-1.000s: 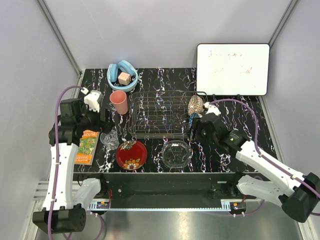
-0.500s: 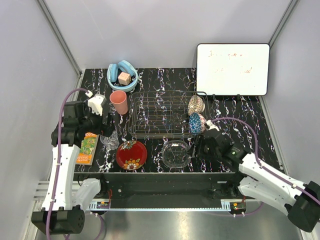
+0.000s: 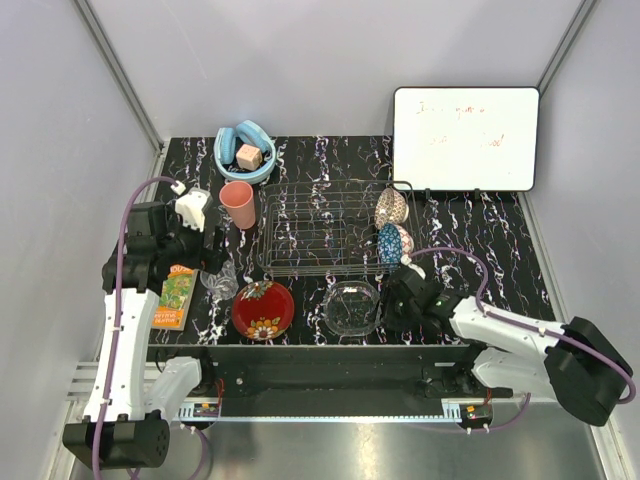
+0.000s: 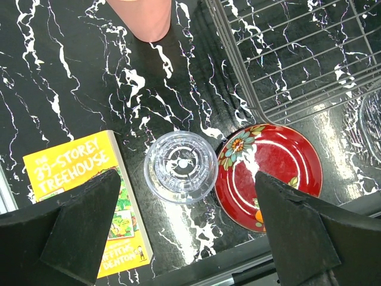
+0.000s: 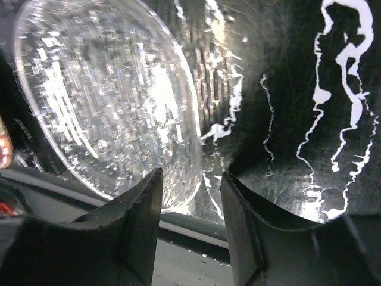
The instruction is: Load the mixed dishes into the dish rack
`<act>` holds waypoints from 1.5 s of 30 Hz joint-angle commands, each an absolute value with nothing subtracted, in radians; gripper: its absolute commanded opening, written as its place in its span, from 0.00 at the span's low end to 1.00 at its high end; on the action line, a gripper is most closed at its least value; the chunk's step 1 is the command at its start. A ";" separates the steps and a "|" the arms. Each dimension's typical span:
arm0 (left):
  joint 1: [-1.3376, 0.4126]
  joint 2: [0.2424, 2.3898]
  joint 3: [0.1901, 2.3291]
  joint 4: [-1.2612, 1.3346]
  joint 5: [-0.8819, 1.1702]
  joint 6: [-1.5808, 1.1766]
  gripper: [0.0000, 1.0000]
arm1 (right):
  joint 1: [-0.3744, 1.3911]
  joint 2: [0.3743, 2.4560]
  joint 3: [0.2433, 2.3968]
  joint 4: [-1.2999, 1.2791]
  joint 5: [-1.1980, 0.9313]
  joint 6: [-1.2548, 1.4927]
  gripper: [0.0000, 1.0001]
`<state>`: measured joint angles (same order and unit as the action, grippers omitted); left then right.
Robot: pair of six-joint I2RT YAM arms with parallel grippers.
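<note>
Hazards, near to far?
— Right gripper [image 5: 190,179], jaws spread astride the glass bowl [image 3: 354,306] rim, just near of the rack [image 3: 320,225]: slick glass may slip. Left gripper [image 4: 186,185], wide open above the tumbler [image 4: 180,167]: could topple it.

Unclear?
— Glass bowl's far side is cropped. Blue bowl [image 3: 393,243] and speckled bowl [image 3: 391,207] stand at the rack's right end, seating uncertain.

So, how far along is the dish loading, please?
Done: the pale speckled bowl and blue patterned bowl stand on edge in the dish rack. In hand: the open right gripper straddles the rim of the clear glass bowl; the open left gripper hovers over the glass tumbler. Left: those, the red floral bowl and pink cup.
</note>
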<state>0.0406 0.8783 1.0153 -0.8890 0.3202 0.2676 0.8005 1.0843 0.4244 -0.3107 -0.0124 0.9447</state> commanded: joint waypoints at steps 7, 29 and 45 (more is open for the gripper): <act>0.038 0.907 1.066 -0.854 0.314 0.304 0.99 | 0.808 1.134 0.457 -0.264 0.041 1.006 0.37; 0.037 0.893 1.088 -0.850 0.311 0.272 0.99 | 0.971 0.885 0.596 -0.481 0.219 0.820 0.00; 0.037 0.904 1.095 -0.851 0.331 0.259 0.99 | 1.002 1.158 1.055 -0.084 0.940 -0.284 0.00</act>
